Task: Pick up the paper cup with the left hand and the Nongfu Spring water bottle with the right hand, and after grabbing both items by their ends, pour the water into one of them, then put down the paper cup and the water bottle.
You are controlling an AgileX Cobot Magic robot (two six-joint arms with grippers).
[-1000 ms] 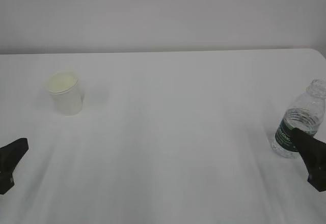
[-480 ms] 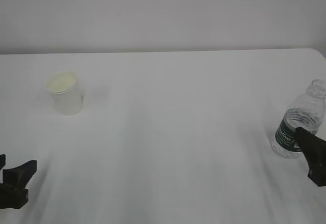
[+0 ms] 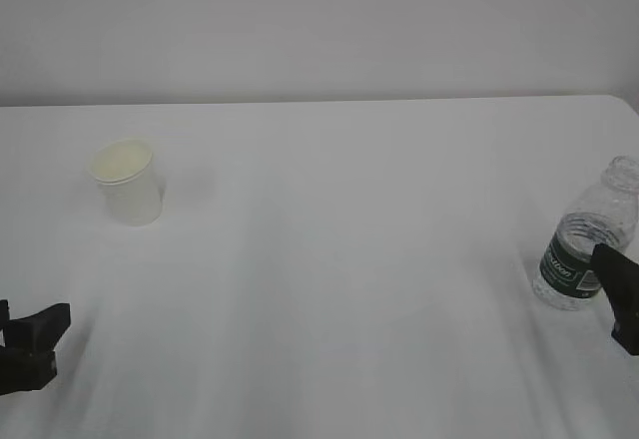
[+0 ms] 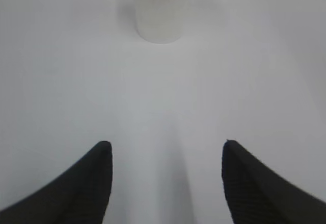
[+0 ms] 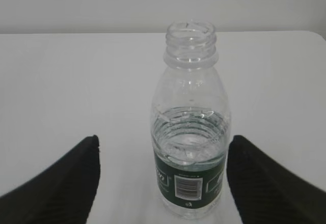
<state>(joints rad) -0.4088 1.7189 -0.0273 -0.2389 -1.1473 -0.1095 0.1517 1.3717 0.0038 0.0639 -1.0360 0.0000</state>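
The paper cup [image 3: 128,182] stands upright at the left of the white table [image 3: 339,259]; the left wrist view shows its lower wall [image 4: 162,15] at the top edge, far ahead. My left gripper [image 3: 38,344] [image 4: 165,142] is open near the front left edge, with only bare table between its fingers. The capless Nongfu Spring water bottle [image 3: 587,249] [image 5: 191,132] stands upright at the right, with water [image 5: 190,140] up to about mid-body. My right gripper [image 3: 623,297] [image 5: 164,138] is open, with the bottle in the gap, nearer the right finger [image 5: 265,178]; no grip shows.
The table's far edge [image 3: 319,102] meets a plain grey wall. Its right far corner [image 3: 624,105] is rounded, close behind the bottle. A wide stretch of white tabletop lies between cup and bottle.
The left gripper has dropped lower and turned at the front left corner. The right gripper has slid slightly toward the right edge. Cup and bottle have not moved.
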